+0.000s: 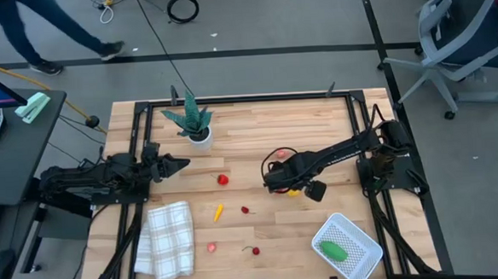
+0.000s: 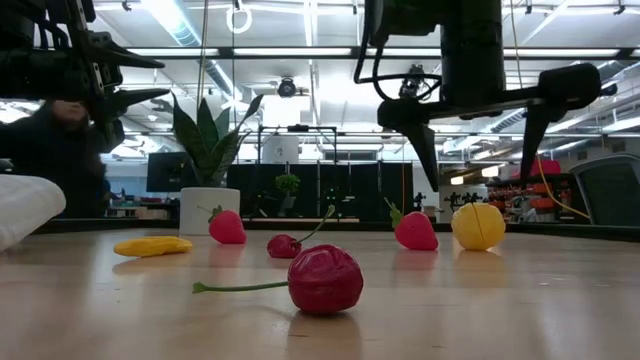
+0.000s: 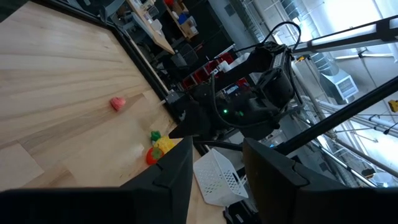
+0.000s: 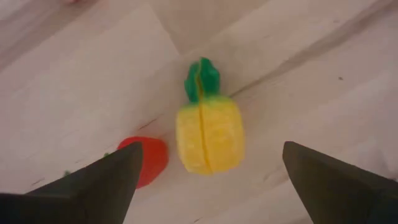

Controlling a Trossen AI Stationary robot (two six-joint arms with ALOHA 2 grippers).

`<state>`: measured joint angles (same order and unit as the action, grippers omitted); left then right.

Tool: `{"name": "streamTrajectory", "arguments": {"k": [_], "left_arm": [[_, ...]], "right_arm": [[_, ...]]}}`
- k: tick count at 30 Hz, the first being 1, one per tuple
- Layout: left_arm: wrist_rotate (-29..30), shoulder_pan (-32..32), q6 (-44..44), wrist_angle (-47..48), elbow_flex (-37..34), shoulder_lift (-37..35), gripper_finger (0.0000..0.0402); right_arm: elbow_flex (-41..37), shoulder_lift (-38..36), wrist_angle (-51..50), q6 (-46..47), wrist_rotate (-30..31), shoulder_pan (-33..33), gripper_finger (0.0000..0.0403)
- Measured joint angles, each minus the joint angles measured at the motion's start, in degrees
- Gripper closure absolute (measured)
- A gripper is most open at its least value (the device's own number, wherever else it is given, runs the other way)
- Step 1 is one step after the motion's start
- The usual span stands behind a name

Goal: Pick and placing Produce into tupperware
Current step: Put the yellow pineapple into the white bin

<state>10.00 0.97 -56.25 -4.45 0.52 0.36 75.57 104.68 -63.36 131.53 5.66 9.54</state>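
Observation:
My right gripper [image 4: 211, 186] is open and hovers above a yellow toy fruit with a green leafy top [image 4: 208, 135], one finger on each side and clear of it. The fruit lies on the table, and a small red piece [image 4: 148, 160] lies close beside it. In the low view the right gripper [image 2: 478, 145] hangs over this yellow fruit [image 2: 478, 226] and a pink strawberry [image 2: 415, 230]. The white mesh tupperware [image 1: 361, 236] sits at the table's near right and holds a green oblong piece [image 1: 333, 250]. My left gripper [image 1: 178, 166] waits open at the left, raised off the table.
Loose produce lies across the middle: a red piece [image 1: 223, 179], a thin orange piece [image 1: 219, 212], two cherries [image 1: 245, 210] [image 1: 255, 250], a pink strawberry [image 1: 212, 246], another pink piece [image 1: 281, 154]. A folded checked cloth [image 1: 165, 240] lies near left. A potted plant [image 1: 192, 121] stands far left.

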Motion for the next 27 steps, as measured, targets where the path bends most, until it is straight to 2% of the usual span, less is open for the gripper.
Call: {"name": "streamTrajectory", "arguments": {"k": [8, 17, 19, 23, 27], "left_arm": [[0.0, 0.0, 0.0, 0.0, 0.0, 0.0, 0.0261], [0.0, 0.0, 0.0, 0.0, 0.0, 0.0, 0.0249], [0.0, 0.0, 0.0, 0.0, 0.0, 0.0, 0.0248], [0.0, 0.0, 0.0, 0.0, 0.0, 0.0, 0.0252], [0.0, 0.0, 0.0, 0.0, 0.0, 0.0, 0.0258]], "right_arm": [[0.0, 0.0, 0.0, -1.3, -0.4, 0.0, 0.0015], [0.0, 0.0, 0.6, -2.3, -1.0, 0.0, 0.0015], [0.0, 0.0, 0.7, -4.2, 0.2, 0.0, 0.0015], [0.0, 0.0, 0.6, -8.8, 6.7, 0.0, 0.0015], [0.0, 0.0, 1.5, -6.3, 6.7, 0.0, 0.002]]}}
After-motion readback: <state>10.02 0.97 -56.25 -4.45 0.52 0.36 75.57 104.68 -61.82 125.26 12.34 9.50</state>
